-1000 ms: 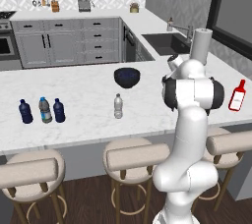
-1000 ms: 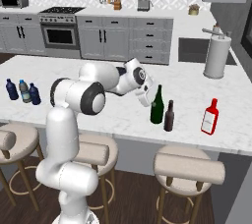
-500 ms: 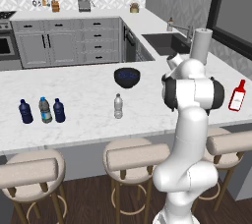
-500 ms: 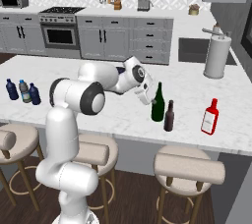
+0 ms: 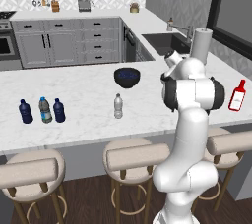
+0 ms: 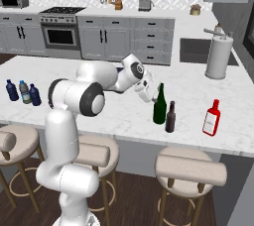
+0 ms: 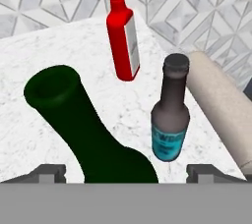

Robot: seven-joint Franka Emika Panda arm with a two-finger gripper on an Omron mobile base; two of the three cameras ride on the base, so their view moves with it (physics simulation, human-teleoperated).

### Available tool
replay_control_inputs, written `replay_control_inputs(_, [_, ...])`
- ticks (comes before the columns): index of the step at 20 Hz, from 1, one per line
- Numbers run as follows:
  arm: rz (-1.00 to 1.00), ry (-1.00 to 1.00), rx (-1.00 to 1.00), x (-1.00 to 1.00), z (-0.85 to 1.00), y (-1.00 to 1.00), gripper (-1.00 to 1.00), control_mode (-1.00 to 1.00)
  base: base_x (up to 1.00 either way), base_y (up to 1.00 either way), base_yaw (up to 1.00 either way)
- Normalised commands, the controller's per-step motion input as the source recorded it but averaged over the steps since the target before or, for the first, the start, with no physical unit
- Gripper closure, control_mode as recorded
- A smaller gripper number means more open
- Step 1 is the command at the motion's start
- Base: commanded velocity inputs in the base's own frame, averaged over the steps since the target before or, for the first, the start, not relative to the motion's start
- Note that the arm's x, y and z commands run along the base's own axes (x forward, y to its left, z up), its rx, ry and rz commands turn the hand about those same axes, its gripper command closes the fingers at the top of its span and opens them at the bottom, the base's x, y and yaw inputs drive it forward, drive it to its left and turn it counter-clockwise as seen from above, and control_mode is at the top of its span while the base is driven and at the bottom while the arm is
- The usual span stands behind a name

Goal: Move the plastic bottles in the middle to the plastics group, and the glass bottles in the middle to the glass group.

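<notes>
The green bottle (image 6: 159, 105) stands upright on the surface (image 6: 99, 106) just beside the small dark brown bottle (image 6: 170, 117), with the red bottle (image 6: 212, 117) a little further off at its 3 o'clock, so the glass share of the task looks done. The pincer (image 6: 145, 91) sits at the green bottle's neck, at about 10 o'clock from it in the right base view; in the hand view its two fingertips (image 7: 49, 173) stand wide apart on either side of the bottle's body and do not press it, so the bottle appears released. At the far end of the surface, three small bottles form the plastics group (image 5: 42, 111): two dark blue ones flanking a clear blue-labelled one. One clear bottle with grey cap (image 5: 118, 106) stands alone mid-surface, near the dark bowl (image 5: 127, 77) at its 12 o'clock; moving it to the plastics seems to be what remains.
</notes>
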Motion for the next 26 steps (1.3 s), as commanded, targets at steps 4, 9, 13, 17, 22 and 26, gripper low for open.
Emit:
replay_control_inputs(4, [0.00, 0.00, -0.02, -0.16, 0.53, 0.00, -1.00, -1.00, 0.00, 0.00, 0.00])
replay_control_inputs(9, [0.00, 0.00, -0.04, -0.08, 0.73, 0.03, -1.00, -1.00, 0.00, 0.00, 0.00])
replay_control_inputs(13, [0.05, -0.02, -0.05, -0.40, 0.58, 0.34, -1.00, -1.00, 0.00, 0.00, 0.00])
replay_control_inputs(17, [0.20, 0.00, -0.07, -0.66, 0.65, 0.66, -1.00, -1.00, 0.00, 0.00, 0.00])
replay_control_inputs(22, [0.41, 0.08, -0.14, -0.55, 0.59, 0.98, -1.00, -1.00, 0.00, 0.00, 0.00])
replay_control_inputs(26, [0.58, 0.20, -0.07, -0.46, 0.33, 1.00, -1.00, -1.00, 0.00, 0.00, 0.00])
